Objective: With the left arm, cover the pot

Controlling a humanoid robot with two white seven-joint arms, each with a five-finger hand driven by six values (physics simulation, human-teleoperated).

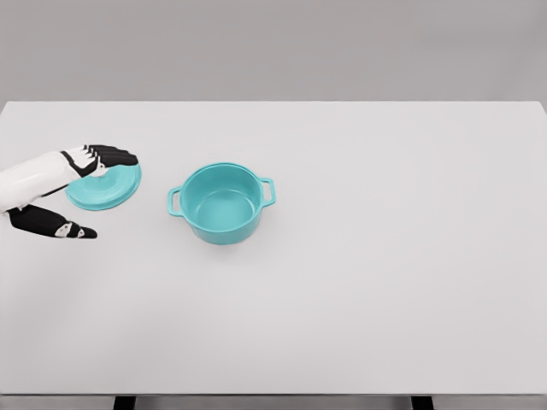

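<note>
The left hand (73, 192) reaches in from the left edge of the table (385, 282), its white forearm low and its dark fingers (109, 156) fanned out across the far side of the teal lid (107, 188). The thumb (60, 225) sticks out on the near side, well apart from the fingers, so the hand is spread wide, bracketing the lid's left portion rather than clamped on it. From here I can't tell whether the fingertips actually press on the lid's surface or only hang over it; nothing looks lifted, and the lid seems to lie flat on the tabletop.

Just past the fingertips, to the hand's right, the lid's round rim curves out into the open. Further right again, separated from the lid by a narrow strip of bare table, stands the teal pot (222, 205), upright and uncovered, its inside visible. Its two small handles run on a slight diagonal, one toward the hand on the near left, the other on the far right.

So what matters is simple: the pot lies almost straight to the right of the hand, at about the same depth on the table. My guess is the hand must first close on the lid, then carry it sideways in a short run. The right arm isn't visible at all, so the left is the only one placed for the job.
</note>
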